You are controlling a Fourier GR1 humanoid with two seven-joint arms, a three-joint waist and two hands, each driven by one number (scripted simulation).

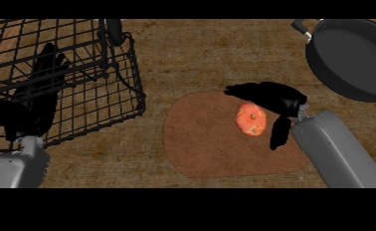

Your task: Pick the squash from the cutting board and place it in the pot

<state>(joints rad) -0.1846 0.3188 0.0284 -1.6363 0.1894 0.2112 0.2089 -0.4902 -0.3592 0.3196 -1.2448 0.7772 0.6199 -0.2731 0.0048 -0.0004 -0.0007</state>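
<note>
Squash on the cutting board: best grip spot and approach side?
Grip the squash across its middle, coming from its right, where the right robot hand already arcs around it. It lies flat, long axis up-down in view, on the cutting board.

Right forearm angles in from the lower right, its robot hand [273, 98] bent across to the left, fingers stretched out above and thumb [280, 132] pointing down, spread wide. Left robot hand [33, 100] sits at the left edge, fingers up, open and resting.
</note>
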